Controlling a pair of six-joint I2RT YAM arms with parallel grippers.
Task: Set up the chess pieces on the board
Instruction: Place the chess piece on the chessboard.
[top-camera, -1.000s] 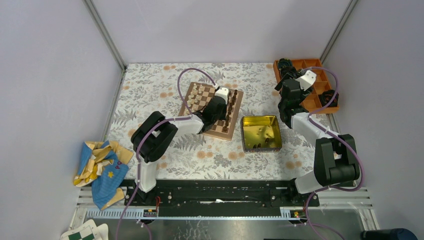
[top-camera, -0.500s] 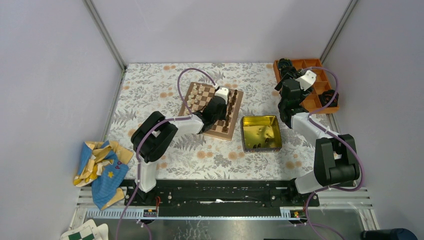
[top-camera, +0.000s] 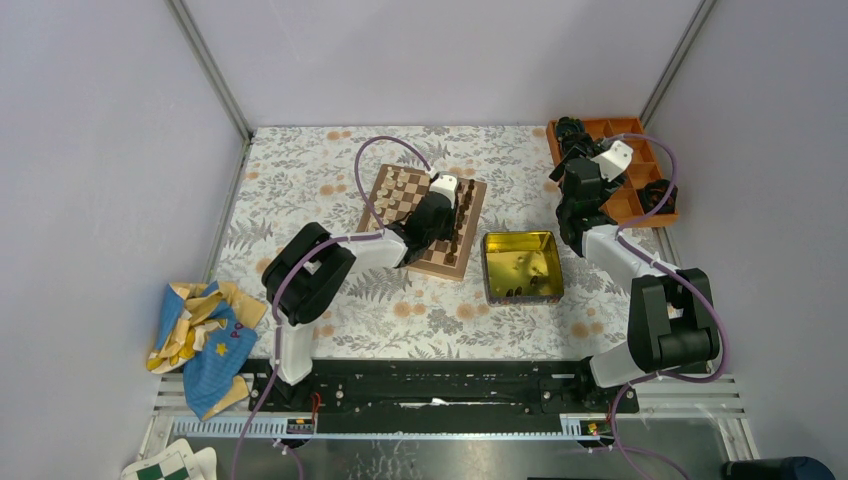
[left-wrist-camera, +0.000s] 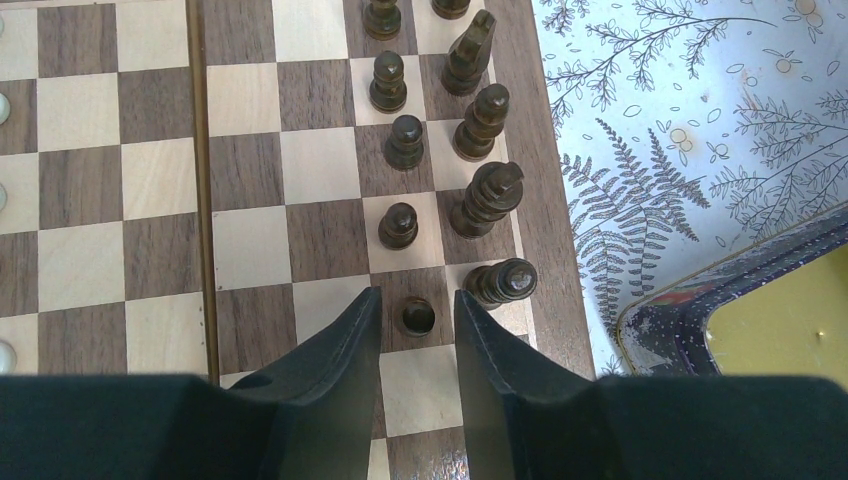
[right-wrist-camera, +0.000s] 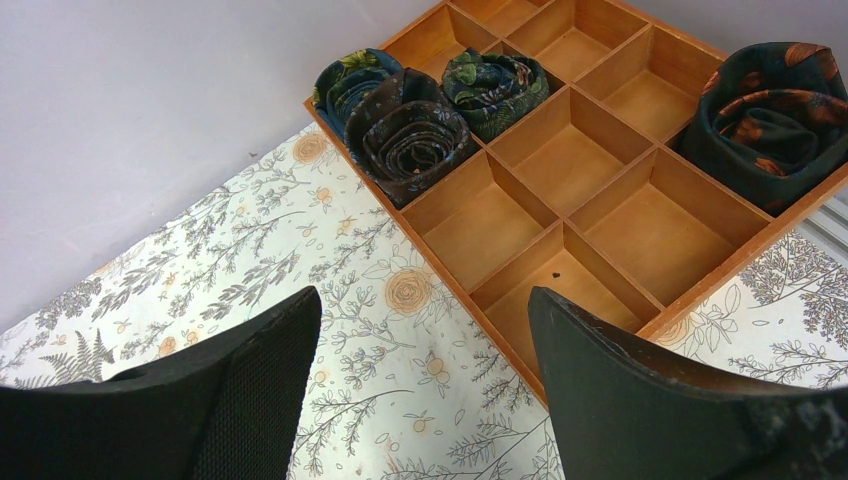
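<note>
Narrowly parted, left jaws astride dark pawn; right jaws wide

No text, label, brand or number can be read in any view. The nearest thing to a sign is a small yellow star on the blue cloth. Fittings on the black rail are perhaps marked, but too tiny to tell.

On the floral-patterned worktop sit a shiny yellow tin, a divided wooden tray holding rolled dark fabrics, a crumpled blue-and-yellow cloth, and a green-and-white checkered sheet at the near edge.
</note>
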